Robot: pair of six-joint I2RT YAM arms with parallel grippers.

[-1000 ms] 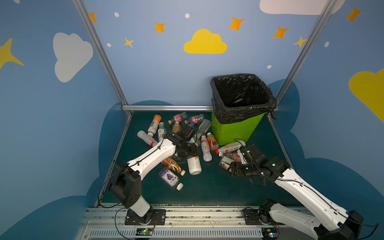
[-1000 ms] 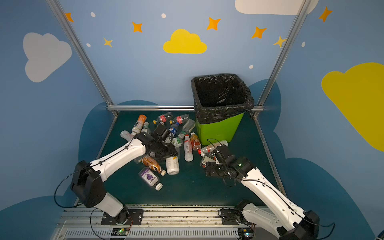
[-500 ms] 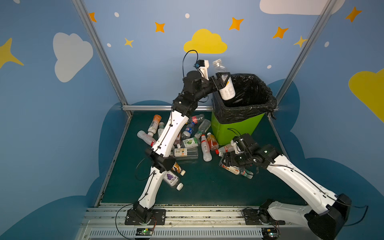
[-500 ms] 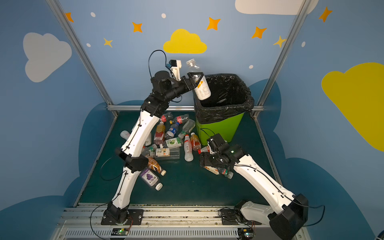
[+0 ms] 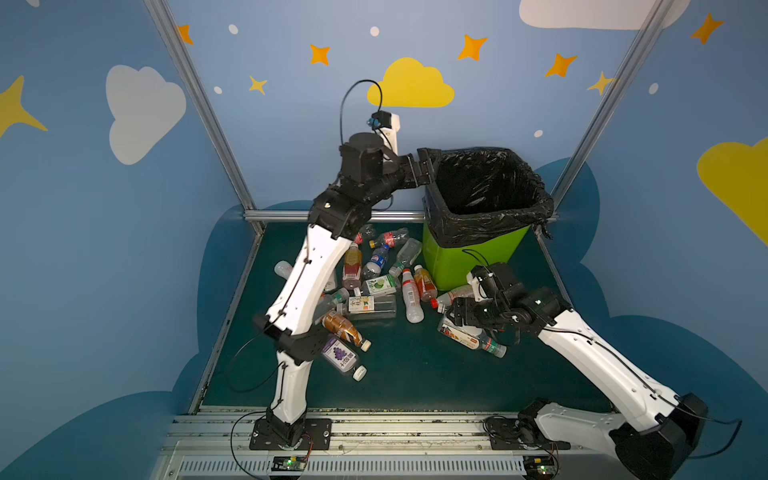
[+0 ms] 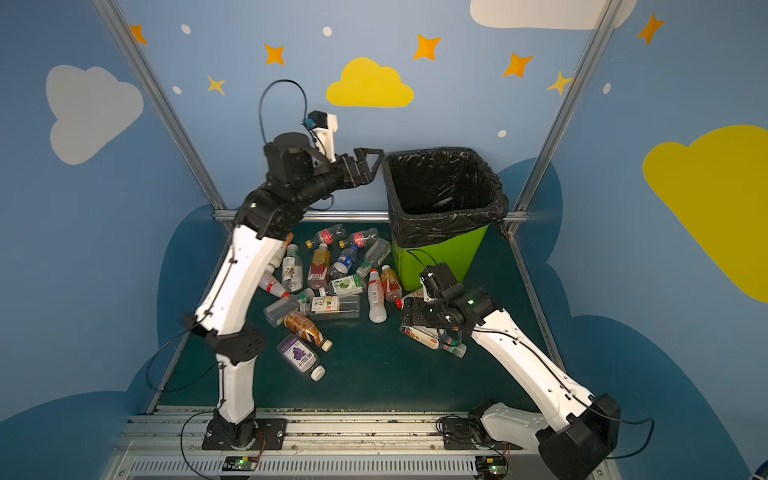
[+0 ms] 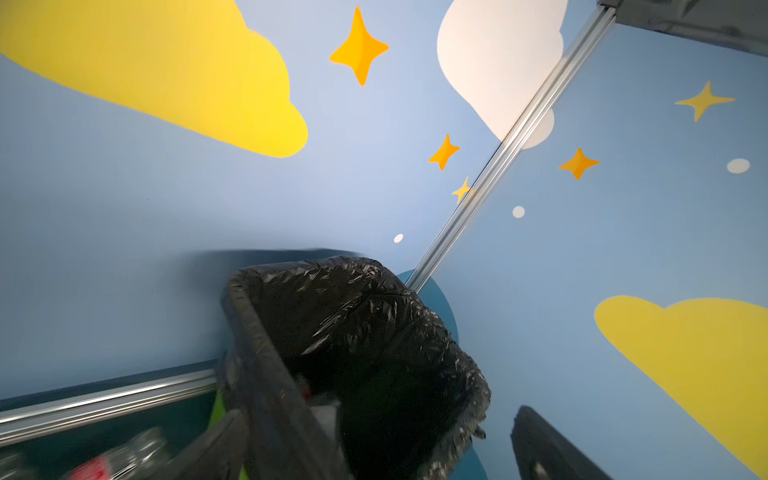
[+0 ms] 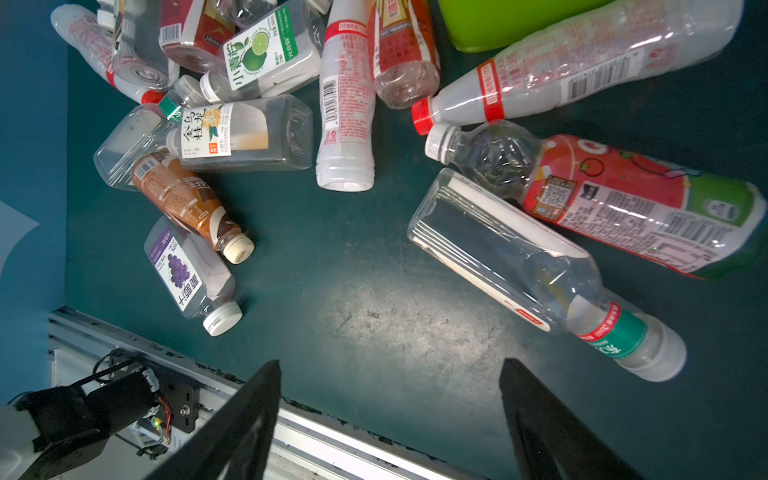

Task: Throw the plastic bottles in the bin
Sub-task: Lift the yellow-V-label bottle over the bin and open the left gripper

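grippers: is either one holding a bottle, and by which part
Nothing is held: the left gripper is open and empty by the bin, and the right gripper is open and empty too.

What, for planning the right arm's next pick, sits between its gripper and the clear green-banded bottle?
Nothing visible: only bare mat lies between the open right gripper and the clear green-banded bottle; a red-labelled bottle rests beyond it.

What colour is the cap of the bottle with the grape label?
White cap; the right wrist view shows it best.
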